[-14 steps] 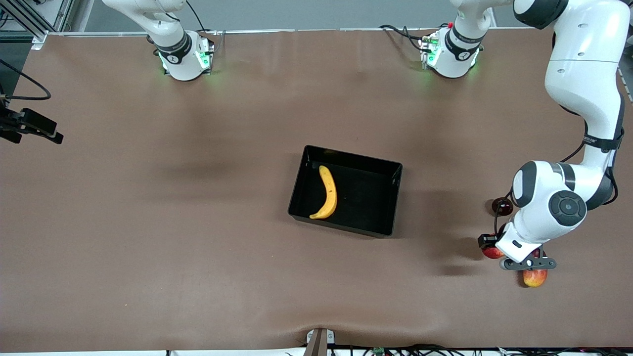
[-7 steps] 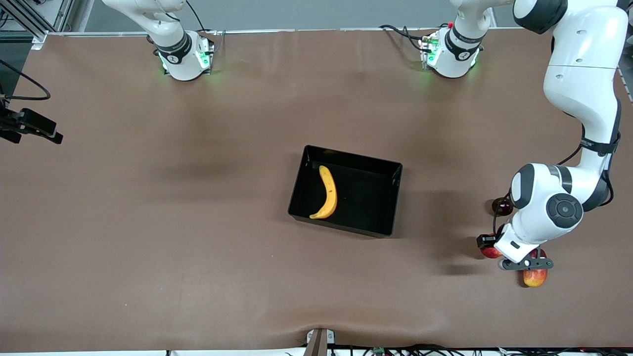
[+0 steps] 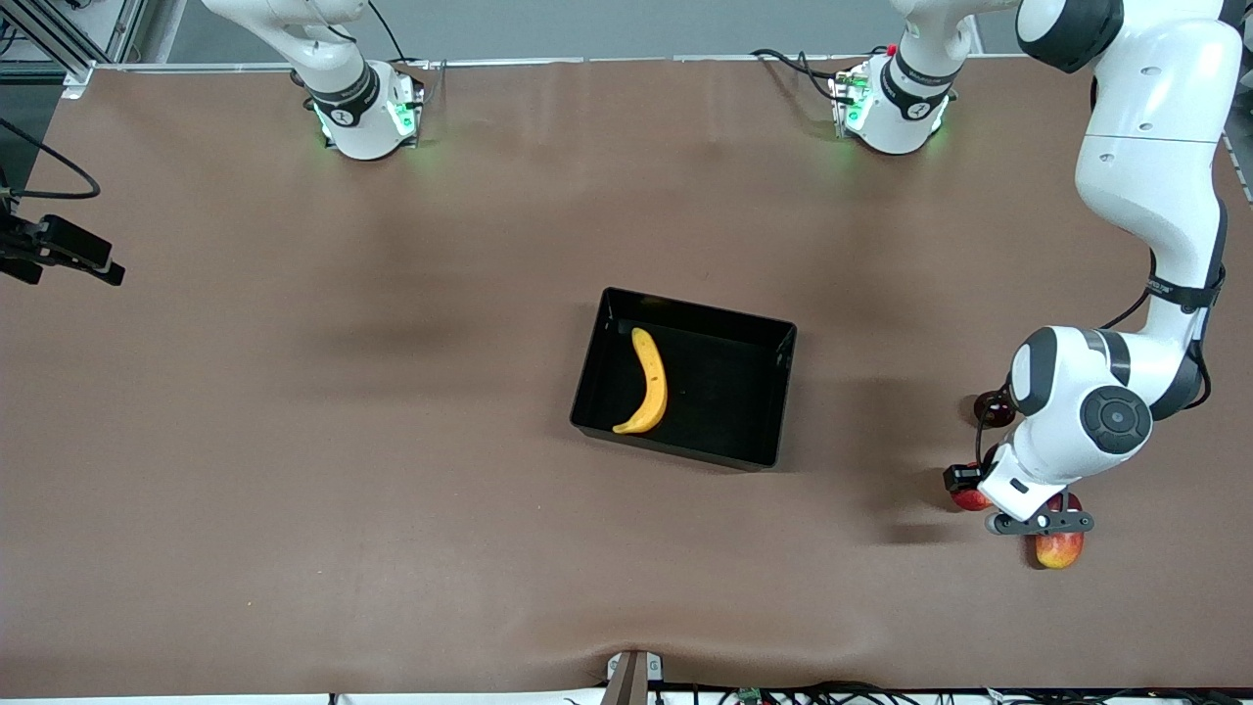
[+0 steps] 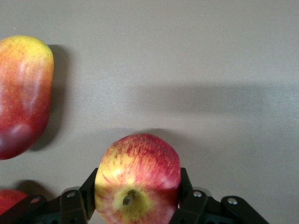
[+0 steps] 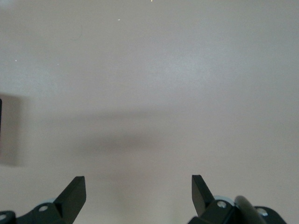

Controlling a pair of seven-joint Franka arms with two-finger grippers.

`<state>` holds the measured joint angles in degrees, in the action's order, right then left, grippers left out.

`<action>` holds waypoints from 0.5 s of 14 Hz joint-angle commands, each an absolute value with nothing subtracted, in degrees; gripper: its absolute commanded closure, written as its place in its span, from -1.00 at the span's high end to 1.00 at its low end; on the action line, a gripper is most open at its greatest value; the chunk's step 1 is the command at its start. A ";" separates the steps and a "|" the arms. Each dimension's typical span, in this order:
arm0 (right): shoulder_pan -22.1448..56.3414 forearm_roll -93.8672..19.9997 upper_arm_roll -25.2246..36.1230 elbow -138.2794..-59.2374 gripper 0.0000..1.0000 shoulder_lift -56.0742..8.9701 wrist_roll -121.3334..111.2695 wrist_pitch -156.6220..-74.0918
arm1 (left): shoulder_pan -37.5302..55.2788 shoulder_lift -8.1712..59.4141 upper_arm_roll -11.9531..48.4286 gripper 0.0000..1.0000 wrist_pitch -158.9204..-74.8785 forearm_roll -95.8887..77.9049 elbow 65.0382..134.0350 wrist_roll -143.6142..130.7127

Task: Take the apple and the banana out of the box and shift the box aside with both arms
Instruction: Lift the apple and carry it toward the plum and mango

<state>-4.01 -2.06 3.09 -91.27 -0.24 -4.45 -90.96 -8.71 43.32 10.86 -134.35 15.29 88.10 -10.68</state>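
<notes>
The black box (image 3: 685, 377) sits mid-table with the yellow banana (image 3: 646, 384) lying in it. The red apple with yellow streaks (image 4: 138, 179) is between the fingers of my left gripper (image 4: 138, 193), which press on both its sides, at or just above the table. In the front view the apple (image 3: 969, 500) shows as a red patch mostly hidden under the left hand, near the left arm's end of the table and nearer the camera than the box. My right gripper (image 5: 138, 186) is open and empty over bare table, and the right arm waits.
A red-yellow mango (image 3: 1057, 551) lies beside the apple, toward the left arm's end, and also shows in the left wrist view (image 4: 21, 93). A dark maroon fruit (image 3: 997, 409) lies farther from the camera. Another red fruit (image 4: 8, 200) peeks in at the frame edge.
The left arm's elbow and hand have come down slightly. The fruits, the box and the right arm have not visibly moved.
</notes>
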 commanded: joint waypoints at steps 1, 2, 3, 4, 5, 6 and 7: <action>-4.31 -1.76 2.99 -90.53 1.00 -0.53 -4.57 -90.62 | -9.23 43.68 11.07 -1.00 -134.74 16.08 87.45 -10.81; -4.31 -1.76 2.99 -90.53 1.00 -0.53 -4.57 -90.62 | -9.40 43.77 11.07 -0.85 -134.74 16.00 87.45 -10.90; -4.31 -1.76 2.99 -90.53 1.00 -0.61 -4.57 -90.62 | -9.40 44.03 11.07 -0.72 -134.74 15.91 87.45 -10.90; -4.31 -1.76 2.99 -90.53 1.00 -0.62 -4.57 -90.62 | -9.40 44.12 11.07 -0.56 -134.74 15.82 87.45 -10.90; -4.31 -1.76 2.99 -90.53 1.00 -0.62 -4.57 -90.62 | -9.49 44.12 11.07 -0.38 -134.82 15.73 87.45 -11.07; -4.31 -1.76 2.99 -90.53 1.00 -0.62 -4.57 -90.62 | -9.49 44.12 11.07 -0.19 -134.82 15.73 87.45 -11.42; -4.31 -1.76 2.99 -90.53 1.00 -0.62 -4.57 -90.62 | -9.49 44.12 11.07 0.09 -134.82 15.65 87.45 -11.51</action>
